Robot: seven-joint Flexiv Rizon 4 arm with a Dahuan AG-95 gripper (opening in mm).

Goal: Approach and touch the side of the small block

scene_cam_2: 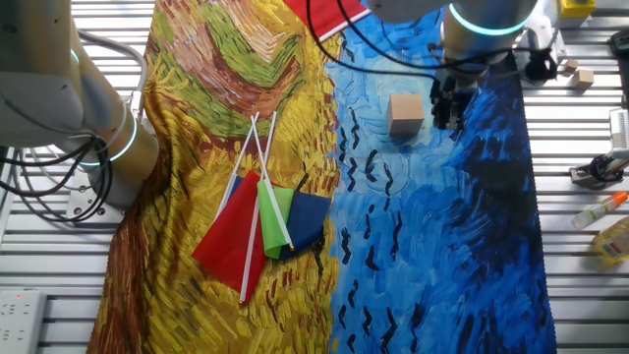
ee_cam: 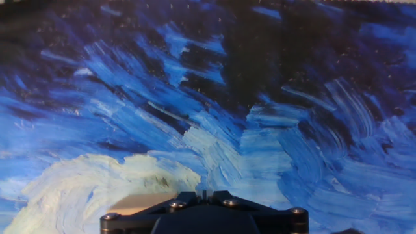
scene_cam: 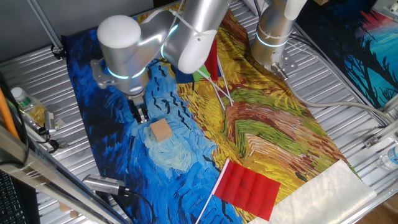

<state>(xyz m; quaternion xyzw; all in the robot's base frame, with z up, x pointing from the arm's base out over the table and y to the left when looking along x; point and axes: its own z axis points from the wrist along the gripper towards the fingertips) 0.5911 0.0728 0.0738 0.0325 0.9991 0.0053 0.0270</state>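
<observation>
The small block [scene_cam: 161, 130] is a light-tan wooden cube resting on the blue part of the painted cloth. It also shows in the other fixed view [scene_cam_2: 405, 113]. My gripper [scene_cam: 141, 116] points down just left of the block, its tip low near the cloth, with a narrow gap to the block's side. In the other fixed view the gripper [scene_cam_2: 448, 113] stands just right of the block. The fingers are together and hold nothing. In the hand view the gripper [ee_cam: 204, 194] fills the bottom edge and a tan sliver of the block [ee_cam: 140, 204] shows at lower left.
A red flag [scene_cam: 249, 186] lies at the cloth's near edge. A bundle of red, green and blue flags [scene_cam_2: 260, 216] lies mid-cloth. A second arm's base [scene_cam: 273, 37] stands at the back. Bottles [scene_cam_2: 609, 211] and small loose blocks [scene_cam_2: 580, 77] sit on the metal table beside the cloth.
</observation>
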